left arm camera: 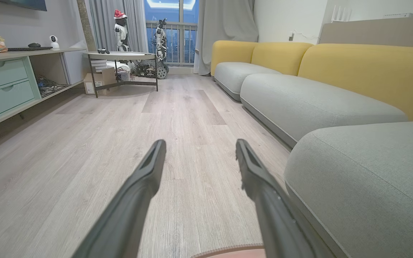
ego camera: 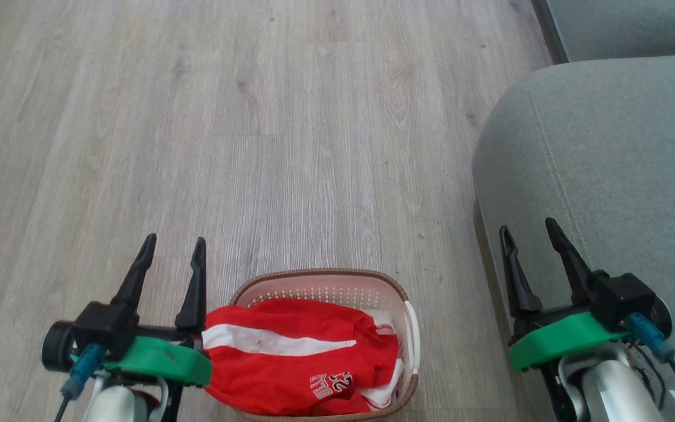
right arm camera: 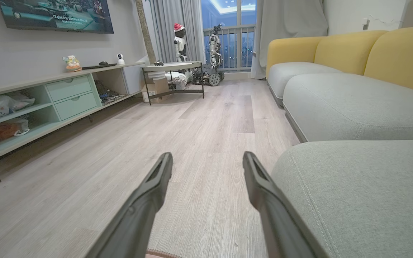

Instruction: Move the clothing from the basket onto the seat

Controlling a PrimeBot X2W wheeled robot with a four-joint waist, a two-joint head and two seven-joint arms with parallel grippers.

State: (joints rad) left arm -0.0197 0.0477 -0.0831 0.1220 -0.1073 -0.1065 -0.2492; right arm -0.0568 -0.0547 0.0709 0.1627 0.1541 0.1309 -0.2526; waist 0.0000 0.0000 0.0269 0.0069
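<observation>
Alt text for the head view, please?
Red and white clothing lies in the basket on the wood floor, between the open left gripper and open right gripper. The grey-green seat stands to the right.

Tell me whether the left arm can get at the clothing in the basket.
Probably yes: the left pincer is open beside the basket, and nothing covers the clothing on top.

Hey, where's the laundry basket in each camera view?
Head view: the basket is at bottom centre.
Left wrist view: brown rim sliver at bottom edge, right of centre.
Right wrist view: rim sliver at bottom edge, left of centre.
Shared landmark: the seat, at right in all.
</observation>
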